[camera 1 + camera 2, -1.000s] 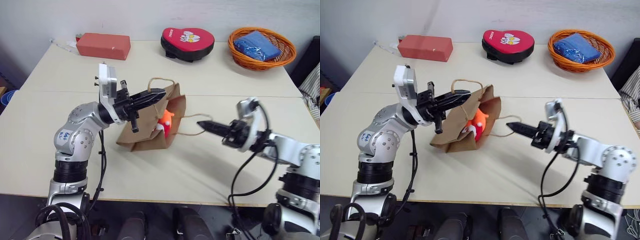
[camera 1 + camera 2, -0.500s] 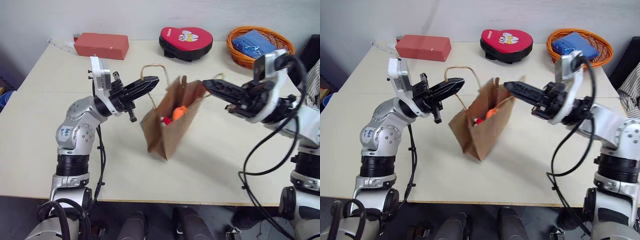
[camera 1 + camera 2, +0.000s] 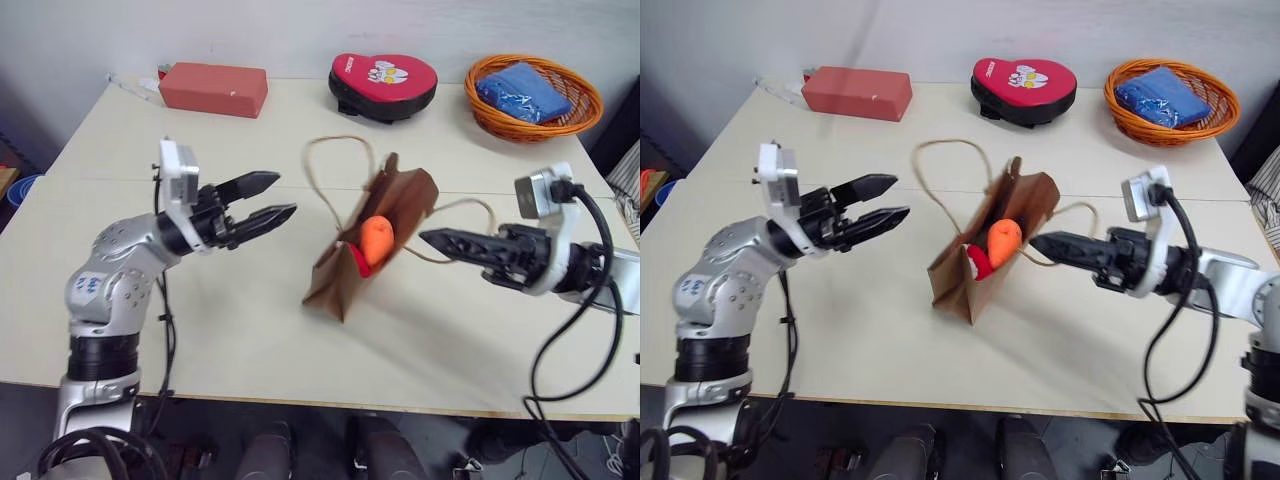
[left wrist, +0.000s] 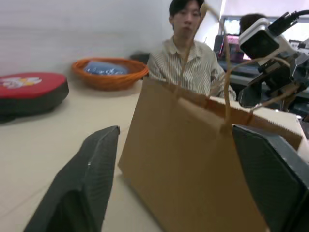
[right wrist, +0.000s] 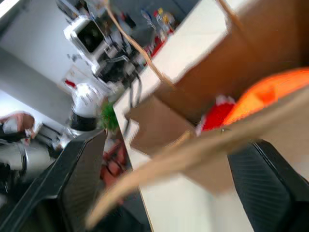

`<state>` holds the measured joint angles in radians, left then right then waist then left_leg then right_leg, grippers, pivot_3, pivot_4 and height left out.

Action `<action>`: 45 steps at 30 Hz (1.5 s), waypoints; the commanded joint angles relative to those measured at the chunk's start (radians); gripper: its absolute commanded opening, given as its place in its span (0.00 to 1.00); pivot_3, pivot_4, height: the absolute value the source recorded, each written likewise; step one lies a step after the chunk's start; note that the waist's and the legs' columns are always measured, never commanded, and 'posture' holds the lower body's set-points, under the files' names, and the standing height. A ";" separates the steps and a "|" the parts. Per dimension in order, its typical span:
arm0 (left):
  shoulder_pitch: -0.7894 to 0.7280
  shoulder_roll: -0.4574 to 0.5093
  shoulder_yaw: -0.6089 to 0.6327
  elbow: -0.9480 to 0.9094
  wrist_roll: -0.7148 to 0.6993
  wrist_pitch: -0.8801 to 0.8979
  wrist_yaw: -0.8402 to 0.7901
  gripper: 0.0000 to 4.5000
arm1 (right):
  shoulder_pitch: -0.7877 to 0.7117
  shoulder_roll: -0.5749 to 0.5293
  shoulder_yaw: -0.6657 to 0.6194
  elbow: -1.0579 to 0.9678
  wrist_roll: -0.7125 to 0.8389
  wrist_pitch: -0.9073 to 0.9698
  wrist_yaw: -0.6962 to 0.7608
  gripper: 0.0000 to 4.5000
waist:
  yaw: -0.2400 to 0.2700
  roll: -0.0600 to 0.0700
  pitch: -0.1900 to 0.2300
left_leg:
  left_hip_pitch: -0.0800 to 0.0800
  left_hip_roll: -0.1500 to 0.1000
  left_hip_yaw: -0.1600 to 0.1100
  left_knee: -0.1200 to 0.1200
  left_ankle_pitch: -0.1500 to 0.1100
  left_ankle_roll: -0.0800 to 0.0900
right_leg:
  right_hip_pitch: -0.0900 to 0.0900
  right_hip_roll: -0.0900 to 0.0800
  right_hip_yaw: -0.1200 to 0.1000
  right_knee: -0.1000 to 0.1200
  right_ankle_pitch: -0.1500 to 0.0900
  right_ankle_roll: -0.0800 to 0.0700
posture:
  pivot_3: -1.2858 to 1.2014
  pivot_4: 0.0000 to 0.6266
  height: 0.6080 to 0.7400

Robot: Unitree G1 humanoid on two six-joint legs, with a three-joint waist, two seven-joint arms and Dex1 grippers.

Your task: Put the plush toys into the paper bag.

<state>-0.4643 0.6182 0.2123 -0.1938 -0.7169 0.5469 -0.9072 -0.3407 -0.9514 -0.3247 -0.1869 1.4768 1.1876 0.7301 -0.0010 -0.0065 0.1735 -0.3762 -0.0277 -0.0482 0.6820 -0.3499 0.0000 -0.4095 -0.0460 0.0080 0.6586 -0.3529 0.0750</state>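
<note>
Kraft paper bag (image 3: 375, 240) stands creased and leaning mid-table w/ twisted cord loops up, lumpy orange plush (image 3: 376, 237) and round red plush (image 3: 357, 260) poking from its mouth; left gripper (image 3: 272, 198) hangs off to its left, black tapered fingers spread, empty. Left wrist view: smooth brown bag wall between the parted fingers. Right wrist view: right gripper (image 5: 159, 183) fingers apart, empty, facing bag's mouth.

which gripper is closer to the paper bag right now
Right. The right gripper sits just beside the paper bag, its tips close to the bag's near handle. The left gripper hangs open on the bag's other side, a clear gap away.
</note>
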 commanded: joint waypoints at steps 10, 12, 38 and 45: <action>0.195 0.049 0.077 -0.212 -0.120 0.088 0.062 0.99 | 0.051 0.027 -0.005 -0.075 -0.221 -0.177 0.264 0.81 | 0.005 0.000 0.000 | 0.002 0.000 0.000 0.001 0.000 0.000 | 0.001 0.000 0.000 -0.001 0.000 0.000 | 0.52 0.24 1.00; 0.185 0.040 0.061 -0.210 -0.113 0.082 0.071 0.99 | -0.017 0.063 -0.007 -0.070 -0.185 -0.169 0.221 0.81 | 0.002 0.000 0.000 | 0.002 -0.001 0.000 0.001 0.000 0.000 | 0.001 0.000 0.000 -0.001 0.000 0.000 | 0.52 0.24 1.00; 0.266 -0.042 0.005 -0.312 -0.113 0.056 0.179 0.99 | 0.093 -0.036 0.144 -0.116 -0.699 -0.540 0.526 0.81 | 0.025 0.000 0.000 | 0.002 -0.001 0.000 0.000 0.000 0.000 | 0.001 0.000 0.000 -0.002 0.000 0.000 | 0.52 0.24 1.00; 0.260 -0.142 -0.129 -0.361 -0.007 0.034 0.309 1.00 | 0.037 0.237 0.280 -0.031 -0.937 -0.824 0.366 0.36 | 0.023 0.000 0.000 | 0.004 -0.001 0.001 0.001 0.000 -0.001 | 0.002 0.000 0.001 0.000 0.000 0.000 | 0.52 0.24 1.00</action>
<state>-0.1917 0.4856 0.1018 -0.5080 -0.7416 0.5971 -0.6312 -0.2833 -0.7406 -0.0656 -0.2159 0.5917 0.4428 1.1270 0.0216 -0.0065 0.1737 -0.3717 -0.0289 -0.0474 0.6826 -0.3500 -0.0008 -0.4075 -0.0461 0.0088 0.6586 -0.3528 0.0749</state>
